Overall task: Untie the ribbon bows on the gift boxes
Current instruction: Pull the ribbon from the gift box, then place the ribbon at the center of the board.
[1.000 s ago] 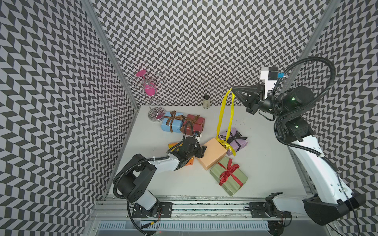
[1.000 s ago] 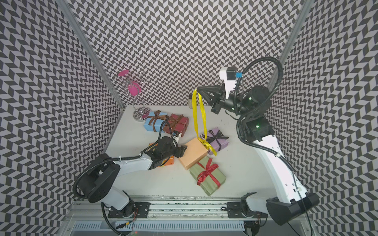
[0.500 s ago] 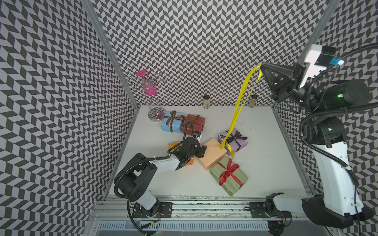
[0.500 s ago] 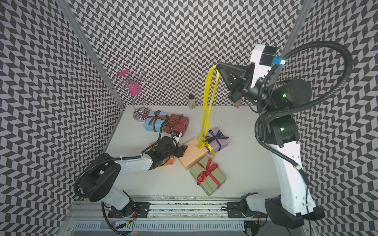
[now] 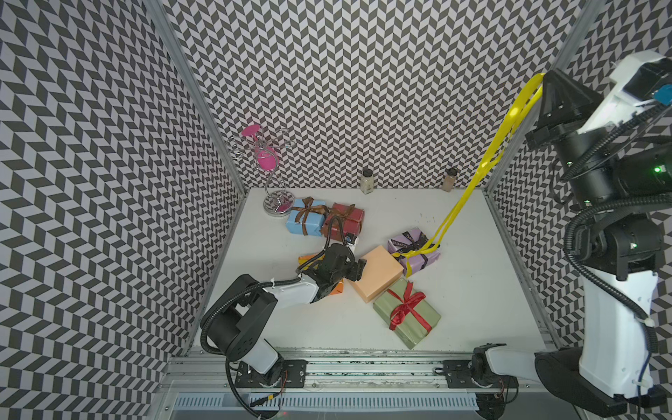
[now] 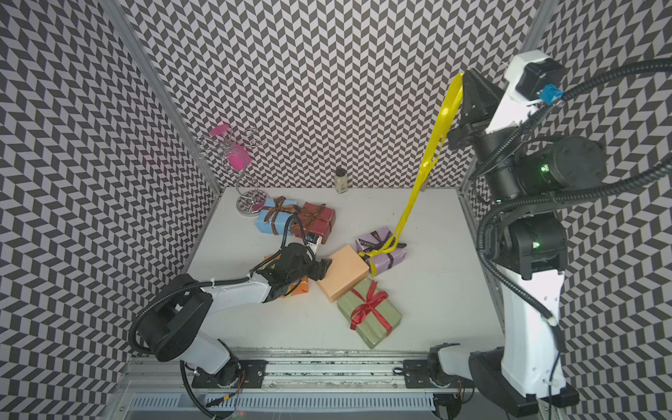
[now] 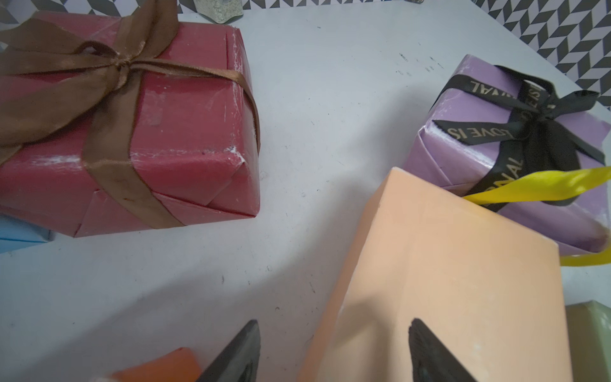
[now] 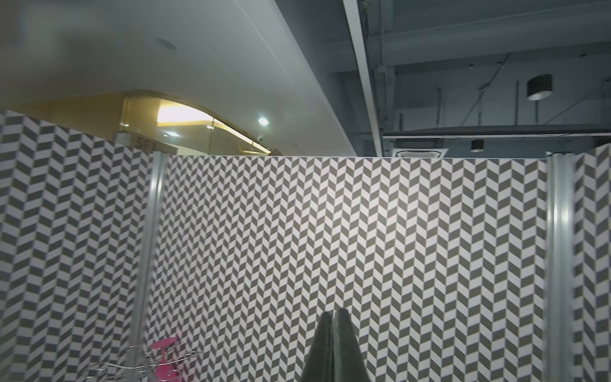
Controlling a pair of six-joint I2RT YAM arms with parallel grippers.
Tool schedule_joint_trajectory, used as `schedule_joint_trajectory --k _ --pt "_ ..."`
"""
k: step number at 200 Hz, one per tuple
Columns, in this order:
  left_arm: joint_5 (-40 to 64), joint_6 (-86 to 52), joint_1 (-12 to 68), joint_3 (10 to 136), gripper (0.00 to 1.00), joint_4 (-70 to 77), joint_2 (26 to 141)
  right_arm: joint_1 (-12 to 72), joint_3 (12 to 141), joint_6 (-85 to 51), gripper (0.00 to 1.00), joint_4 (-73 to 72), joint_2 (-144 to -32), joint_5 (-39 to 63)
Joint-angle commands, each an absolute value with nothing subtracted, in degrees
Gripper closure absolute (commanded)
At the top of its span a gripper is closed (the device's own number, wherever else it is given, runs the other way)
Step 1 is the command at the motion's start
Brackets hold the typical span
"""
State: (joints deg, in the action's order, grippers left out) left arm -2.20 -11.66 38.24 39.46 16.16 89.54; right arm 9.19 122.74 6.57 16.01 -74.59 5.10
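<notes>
Nearest the front rail, the olive green box (image 5: 412,336) lay with its red bow (image 5: 403,309) tied. Just behind it, the left gripper (image 5: 358,270) sat low at the edge of the peach box (image 5: 378,272). Its fingers (image 7: 238,350) were apart, one over the box top and one beside it above the table; contact could not be judged. The peach top was bare, so the step in hand was probably clearing the yellow ribbon (image 5: 487,163). Its lower end lay draped over the lilac box (image 7: 446,155), crossing the black lettered bow (image 7: 542,112). From there it rose taut to the right gripper (image 5: 543,78), high by the far right post with its fingers (image 8: 334,347) pressed together on the ribbon. To do this well, the pull should be gentle and directed away from the lilac box, so the tail slides off rather than snagging the black bow or dragging the light box. The ribbon could then be dropped on bare table. At the back, the light blue box (image 5: 305,222) and dark red box (image 5: 345,218) remained tied with brown bows.
</notes>
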Motion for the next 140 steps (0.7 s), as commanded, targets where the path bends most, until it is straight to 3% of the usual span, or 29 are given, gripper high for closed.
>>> schedule_joint_trajectory --k 1,45,86,140 --pt "-2.92 -12.57 37.88 39.15 0.29 10.2 89.48 9.05 123.68 11.03 1.0 15.23 -72.35 -2.4" --pt "-3.27 -12.39 37.88 40.11 0.28 9.5 89.31 9.05 122.88 12.56 1.0 14.56 -70.1 -4.86" --pt "-2.39 -11.98 37.88 41.91 0.28 7.18 85.12 7.29 107.7 15.25 1.0 9.0 -72.18 -13.0" --pt "-1.23 -11.69 38.41 43.94 0.26 4.46 74.18 -1.98 85.69 -1.65 1.0 2.02 -73.4 -0.21"
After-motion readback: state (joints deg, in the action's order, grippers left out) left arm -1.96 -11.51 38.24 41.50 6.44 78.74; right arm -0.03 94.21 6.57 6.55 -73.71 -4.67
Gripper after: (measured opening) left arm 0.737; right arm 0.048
